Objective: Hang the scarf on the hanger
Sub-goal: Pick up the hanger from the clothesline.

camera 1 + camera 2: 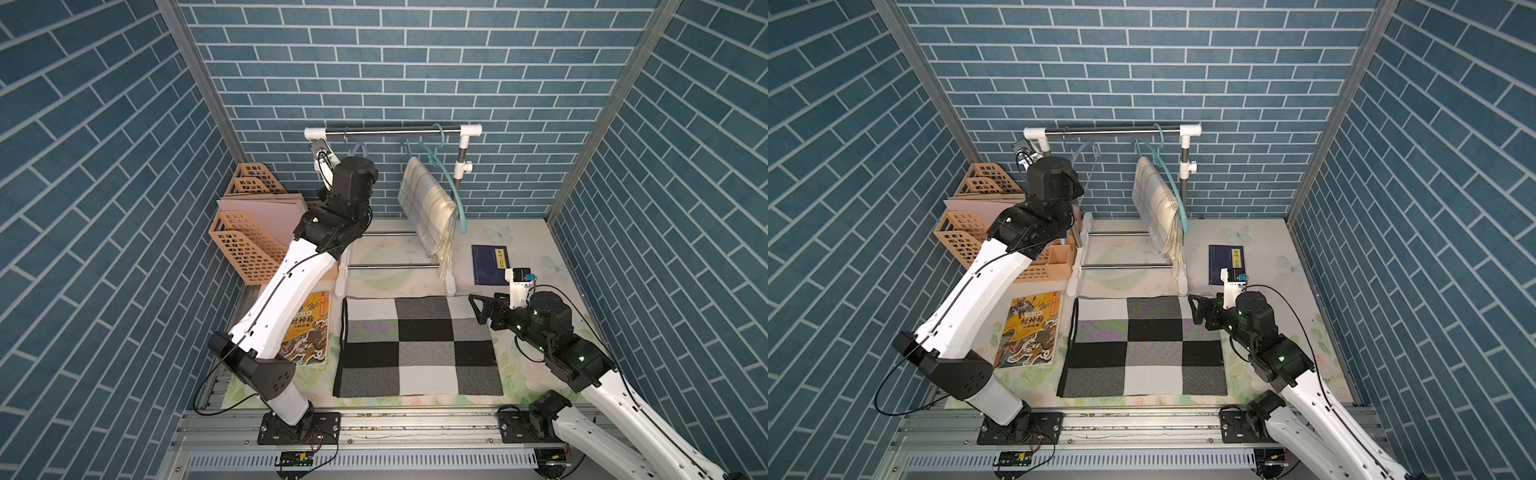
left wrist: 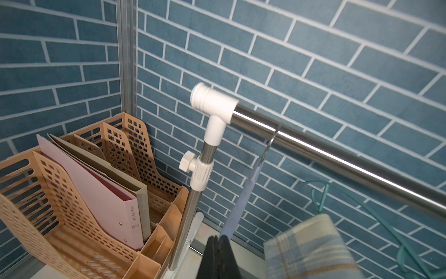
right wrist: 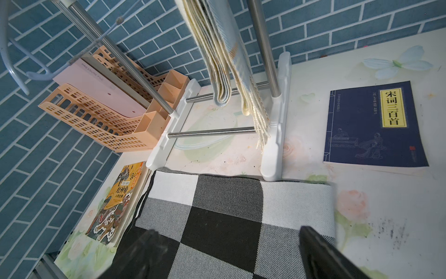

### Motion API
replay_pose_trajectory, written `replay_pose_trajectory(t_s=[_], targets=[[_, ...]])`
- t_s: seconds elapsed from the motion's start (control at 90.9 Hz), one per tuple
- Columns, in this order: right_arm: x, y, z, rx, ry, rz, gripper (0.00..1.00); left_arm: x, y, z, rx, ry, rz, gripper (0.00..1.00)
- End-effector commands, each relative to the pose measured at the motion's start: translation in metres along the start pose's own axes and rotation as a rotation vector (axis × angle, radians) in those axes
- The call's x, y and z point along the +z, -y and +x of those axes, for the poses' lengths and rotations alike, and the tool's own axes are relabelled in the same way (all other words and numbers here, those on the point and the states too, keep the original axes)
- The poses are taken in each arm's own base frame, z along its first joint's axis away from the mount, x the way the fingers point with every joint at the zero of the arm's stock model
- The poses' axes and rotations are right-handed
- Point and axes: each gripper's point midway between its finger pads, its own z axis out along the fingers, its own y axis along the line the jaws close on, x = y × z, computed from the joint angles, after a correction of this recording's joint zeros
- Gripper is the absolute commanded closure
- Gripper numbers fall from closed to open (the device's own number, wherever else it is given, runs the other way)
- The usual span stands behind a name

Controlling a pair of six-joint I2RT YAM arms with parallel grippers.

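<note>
Blue brick walls [image 1: 415, 62] w/ white grout — floral tbl [image 1: 523, 232].

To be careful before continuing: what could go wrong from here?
The left tool grips the pale blue hanger low down; its hook only rests over the rod, so a pull might unhook it.
The right tool stands open over the edge of the checkered scarf and may pinch only the top layer.

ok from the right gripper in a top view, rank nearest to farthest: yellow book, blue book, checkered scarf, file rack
1. checkered scarf, directly by the right gripper
2. blue book, just behind it
3. yellow book, across the scarf
4. file rack, back corner, left arm's side
</note>
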Motion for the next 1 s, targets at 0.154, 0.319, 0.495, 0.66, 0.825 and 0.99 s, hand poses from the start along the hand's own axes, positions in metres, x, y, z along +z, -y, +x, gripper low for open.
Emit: replay_pose_trajectory(t_s=[0.154,0.319,0.495,0.66,0.825,0.99], targets=[[-0.007,-0.007,-0.012,-0.036,0.024,-0.016,0.06,-0.024,0.016,-0.016,0.114,-0.024,0.194,0.45],[-0.008,-0.007,-0.011,-0.045,0.026,-0.017,0.04,-0.026,0.013,-0.021,0.259,-0.061,0.238,0.0],[-0.004,-0.01,-0.012,-0.05,0.015,-0.027,0.04,0.008,-0.002,-0.008,0.344,-0.16,0.193,0.03],[-0.001,-0.011,-0.014,-0.068,0.001,-0.024,0.04,0.038,-0.011,0.016,0.377,-0.242,0.2,0.09],[0.003,-0.012,-0.016,-0.074,-0.001,-0.021,0.04,0.054,-0.001,0.031,0.41,-0.254,0.223,0.1],[0.006,-0.011,-0.014,-0.07,-0.008,-0.016,0.04,0.075,0.009,0.042,0.426,-0.26,0.227,0.13]])
